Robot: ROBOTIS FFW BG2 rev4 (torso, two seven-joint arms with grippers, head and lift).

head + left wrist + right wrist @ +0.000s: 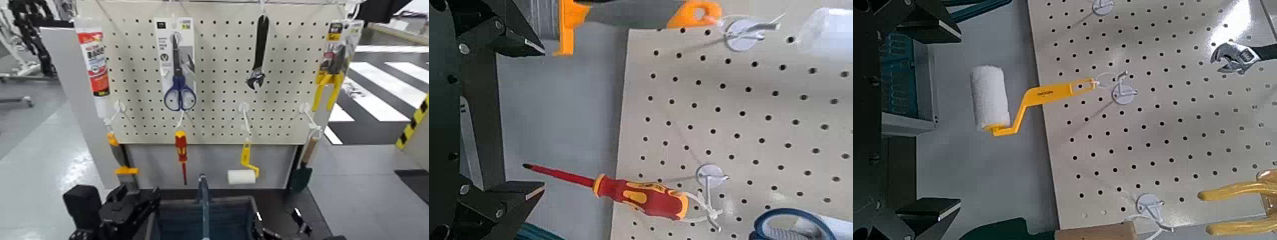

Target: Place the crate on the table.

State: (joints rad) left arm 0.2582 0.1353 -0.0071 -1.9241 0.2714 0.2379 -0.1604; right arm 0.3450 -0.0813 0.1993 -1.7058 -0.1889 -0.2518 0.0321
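Note:
The dark blue crate [191, 220] sits low at the bottom centre of the head view, its upright handle bar [203, 201] in the middle. The black table [281, 207] shows as a dark strip beside it, below the cream pegboard [217, 70]. My left gripper [124, 214] is at the crate's left end; in the left wrist view it [524, 115] is open with nothing between its fingertips [514, 38]. My right gripper [287, 230] is at the crate's right end; in the right wrist view it [938, 115] is open, with the crate's blue wall [905, 70] near its base.
The pegboard holds blue scissors [179, 70], a black wrench [258, 54], a red-yellow screwdriver [182, 153], a yellow paint roller [242, 172] and yellow pliers [329, 83]. A grey panel [210, 163] stands under the board. Grey floor lies on both sides.

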